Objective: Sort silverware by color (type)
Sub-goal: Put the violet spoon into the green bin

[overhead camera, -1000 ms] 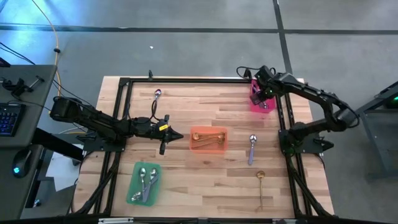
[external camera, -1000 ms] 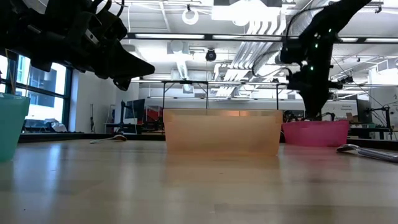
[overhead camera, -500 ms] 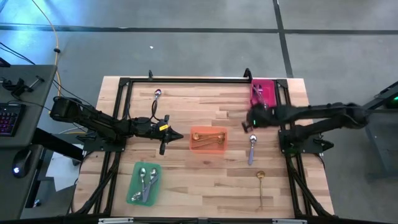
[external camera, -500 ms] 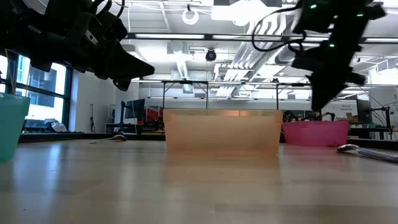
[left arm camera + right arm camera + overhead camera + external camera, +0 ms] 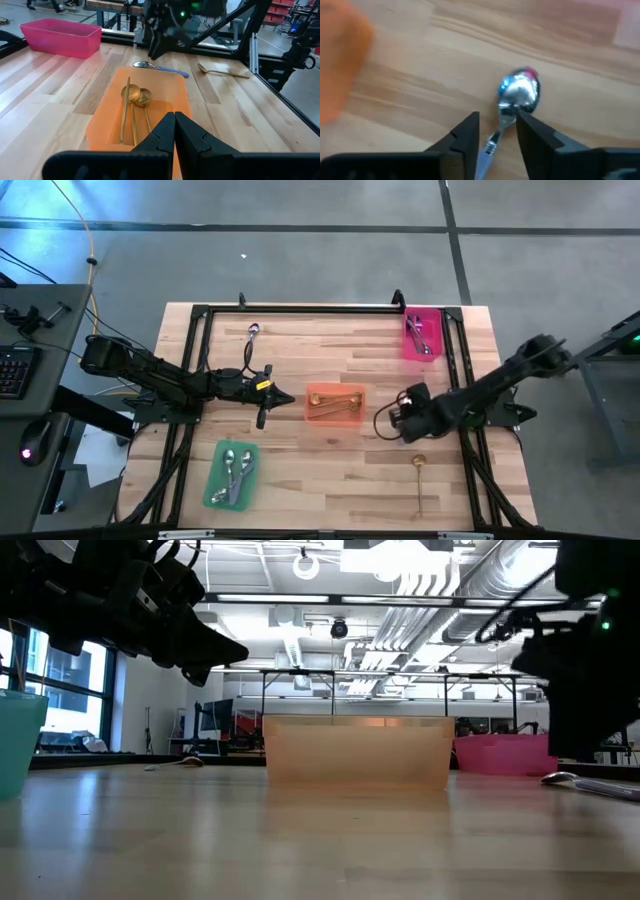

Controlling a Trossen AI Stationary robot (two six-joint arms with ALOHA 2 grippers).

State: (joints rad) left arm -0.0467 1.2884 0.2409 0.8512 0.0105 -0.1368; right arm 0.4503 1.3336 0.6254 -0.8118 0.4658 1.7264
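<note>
My right gripper hangs open above the table to the right of the orange tray. Its fingers stand on either side of the neck of a purple-handled spoon lying flat on the wood. In the high view this gripper hides the spoon. My left gripper is shut on nothing and hovers at the orange tray's left end, which holds three gold spoons. A gold spoon lies on the table near the right front. Another spoon lies at the far left.
A pink tray with silverware stands at the far right corner. A green tray with silver spoons stands at the near left. A black frame runs around the tabletop. Bare wood lies between the trays.
My right gripper has swung from above the pink tray toward the table's near edge and a little left. It has sunk and rolled its wrist, and now hangs over the purple-handled spoon. That spoon has stayed where it lay.
</note>
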